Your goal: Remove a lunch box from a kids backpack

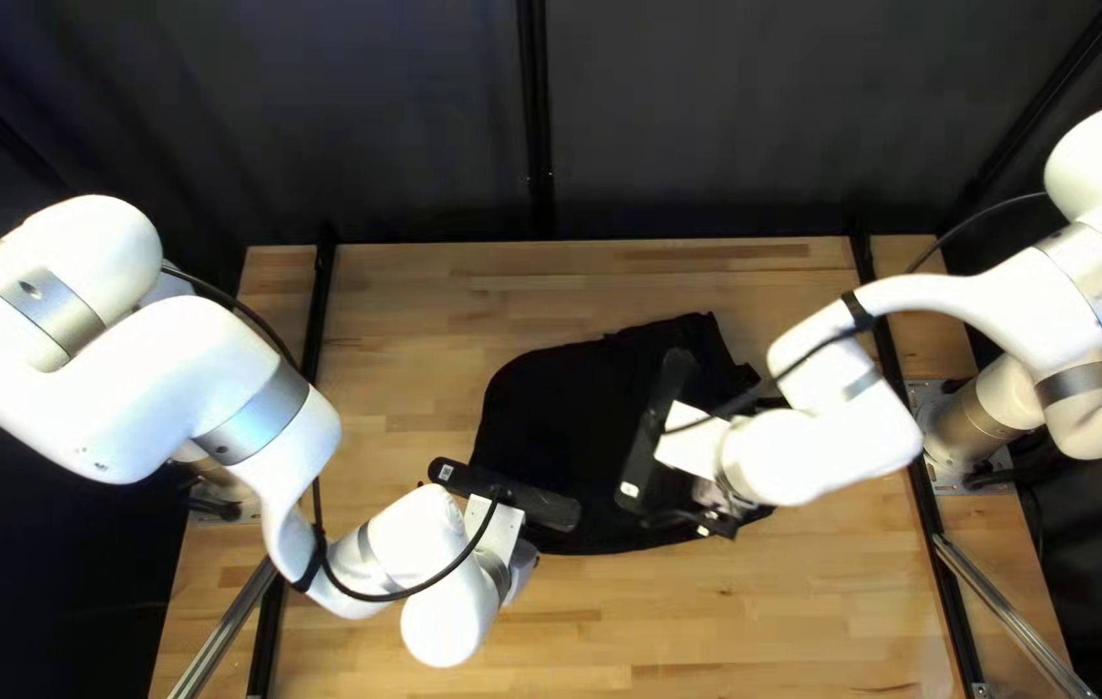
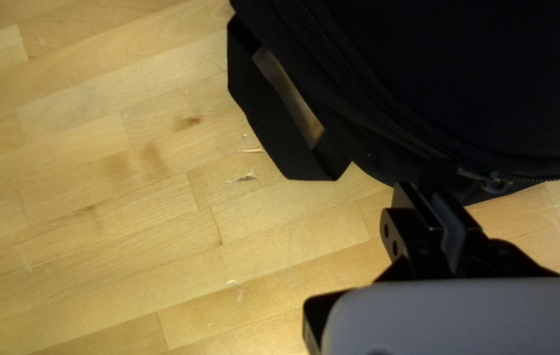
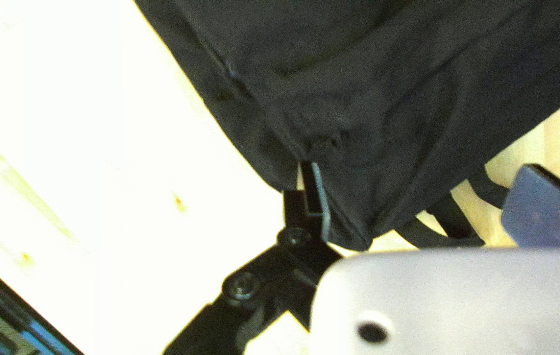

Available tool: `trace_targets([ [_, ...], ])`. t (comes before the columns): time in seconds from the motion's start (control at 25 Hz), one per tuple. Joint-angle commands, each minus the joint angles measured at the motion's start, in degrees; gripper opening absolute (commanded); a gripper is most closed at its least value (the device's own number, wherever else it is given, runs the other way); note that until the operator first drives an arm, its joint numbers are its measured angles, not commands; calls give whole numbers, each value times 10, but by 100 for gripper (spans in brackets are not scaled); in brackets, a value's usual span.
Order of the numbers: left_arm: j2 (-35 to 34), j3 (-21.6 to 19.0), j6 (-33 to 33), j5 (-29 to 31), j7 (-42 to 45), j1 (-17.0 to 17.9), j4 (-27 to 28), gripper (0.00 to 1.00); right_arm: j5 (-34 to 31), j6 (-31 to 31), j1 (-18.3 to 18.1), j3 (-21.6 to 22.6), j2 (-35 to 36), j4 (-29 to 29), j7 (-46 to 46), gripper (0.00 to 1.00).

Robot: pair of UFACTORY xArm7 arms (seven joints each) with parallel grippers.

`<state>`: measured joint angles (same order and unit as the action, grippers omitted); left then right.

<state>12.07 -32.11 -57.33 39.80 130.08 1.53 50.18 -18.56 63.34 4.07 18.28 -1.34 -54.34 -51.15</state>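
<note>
- By my reading, the step in hand is opening the backpack (image 1: 551, 414), which lies flat on the bench (image 1: 732, 634) under both my arms. The lunch box shows in none of my views; I take it to be inside.
- My left gripper (image 2: 422, 187) is at the bag's rim, its jaws drawn nearly together on a bit of black there, just beside the zip pull (image 2: 495, 181). Whether that bit is rim fabric or a tab, I cannot tell.
- My right gripper (image 3: 419, 167) has its jaws wide apart, a corner of the bag between them; one side is against or close to the cloth, the other stands off near the black straps (image 3: 454, 220). It has hold of nothing.
- Next, I'd say, one side should anchor the bag while the other draws the zip (image 2: 385, 115) round its curve. The right jaws would need a proper bite of fabric first, or the whole bag could slide over the bench.
- The cloth is matt black and soft, smooth over the rounded panel by the zip, rumpled into loose folds at the right jaws' corner; it should bunch easily.
- The zip's teeth make a fine ribbed line, and beside it a flat loop (image 2: 267, 131) of woven webbing stands out stiffly in an angular bend over pale wood boards.
</note>
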Motion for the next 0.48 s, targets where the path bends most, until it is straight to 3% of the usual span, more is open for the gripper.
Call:
trace_targets([
  [0.04,-1,1,1,-2,-1,-2,-1,0,-17,22,12,13,21,-27,2,100],
  [0.2,-23,2,19,-9,-6,-12,-25,0,-48,52,34,31,55,-64,3,100],
  [0.48,-47,2,30,-22,-10,-17,-46,0,-82,51,59,51,80,-66,18,100],
])
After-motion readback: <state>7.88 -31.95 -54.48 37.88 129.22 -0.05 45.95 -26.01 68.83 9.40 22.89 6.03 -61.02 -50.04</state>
